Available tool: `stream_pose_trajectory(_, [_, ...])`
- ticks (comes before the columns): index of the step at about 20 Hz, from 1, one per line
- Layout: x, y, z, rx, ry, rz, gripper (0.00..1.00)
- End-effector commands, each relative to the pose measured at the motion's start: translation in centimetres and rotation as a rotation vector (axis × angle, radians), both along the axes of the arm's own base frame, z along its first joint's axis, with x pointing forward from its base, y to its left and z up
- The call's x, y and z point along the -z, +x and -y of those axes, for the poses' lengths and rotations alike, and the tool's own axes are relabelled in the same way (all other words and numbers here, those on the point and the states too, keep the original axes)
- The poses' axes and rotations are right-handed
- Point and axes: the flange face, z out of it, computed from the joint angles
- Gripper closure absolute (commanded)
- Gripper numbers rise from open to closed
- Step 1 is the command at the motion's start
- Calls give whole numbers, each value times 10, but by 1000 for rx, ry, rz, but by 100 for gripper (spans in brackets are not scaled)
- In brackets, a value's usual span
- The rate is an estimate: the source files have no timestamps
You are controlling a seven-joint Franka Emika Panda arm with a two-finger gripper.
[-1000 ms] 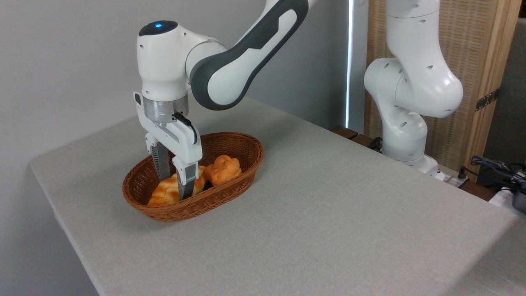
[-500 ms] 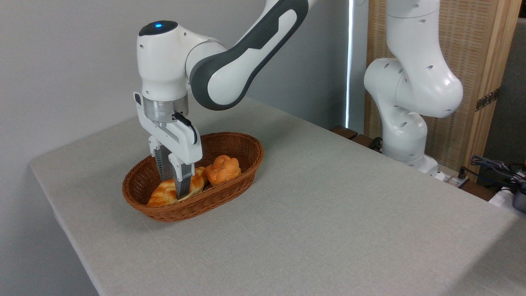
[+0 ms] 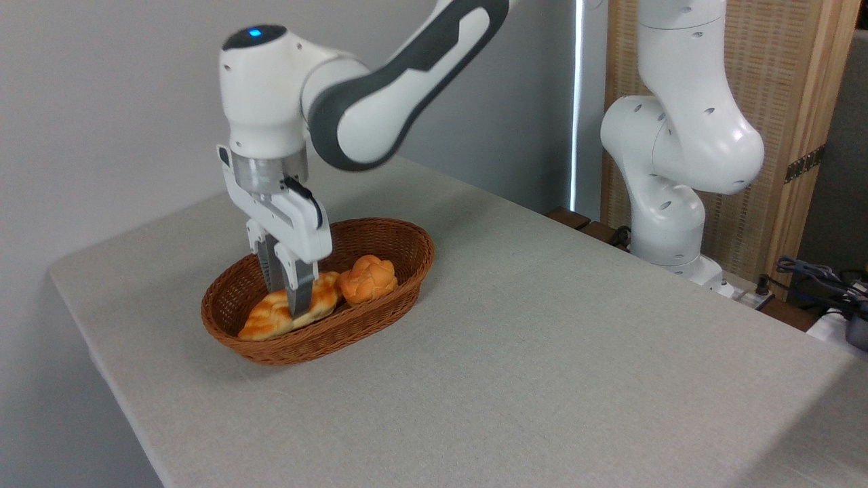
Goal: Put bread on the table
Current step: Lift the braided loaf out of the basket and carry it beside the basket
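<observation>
Bread [image 3: 271, 318] sits clamped between the closed gripper [image 3: 290, 306] fingers; its ends are still inside the basket [image 3: 400, 247].

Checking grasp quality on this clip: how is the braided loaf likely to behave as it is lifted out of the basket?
The loaf is long and the tool grips it near its middle, so it should hang fairly level. It shows no sag, so it is probably stiff. Its creased, bumpy crust likely resists slipping. Being long, an end might brush the basket rim.
</observation>
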Motion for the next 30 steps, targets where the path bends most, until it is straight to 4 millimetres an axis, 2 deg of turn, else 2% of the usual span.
stream_pose_trajectory(1, [-46, 3, -3, 29, -4, -83, 65])
stream_pose_trajectory(3, [-59, 5, -8, 42, -30, -100, 65])
stream_pose_trajectory(5, [-77, 12, -37, 38, -45, -134, 65])
stream_pose_trajectory(8, [-95, 16, -52, 64, -63, -147, 65])
stream_pose_trajectory(10, [-101, 21, -74, 50, -59, -142, 64])
stream_pose_trajectory(13, [-102, 24, -97, 67, -35, -132, 63])
stream_pose_trajectory(14, [-103, 28, -120, 35, -25, -126, 63])
stream_pose_trajectory(16, [-102, 29, -145, 49, 2, -121, 62])
stream_pose_trajectory(20, [-88, 37, -182, 82, 15, -110, 56])
stream_pose_trajectory(23, [-74, 36, -197, 93, 52, -132, 54])
stream_pose_trajectory(25, [-61, 37, -200, 102, 87, -147, 47])
stream_pose_trajectory(26, [-52, 38, -202, 105, 106, -150, 30])
stream_pose_trajectory(27, [-45, 39, -203, 98, 115, -148, 9])
stream_pose_trajectory(30, [-34, 38, -203, 98, 119, -138, 7])
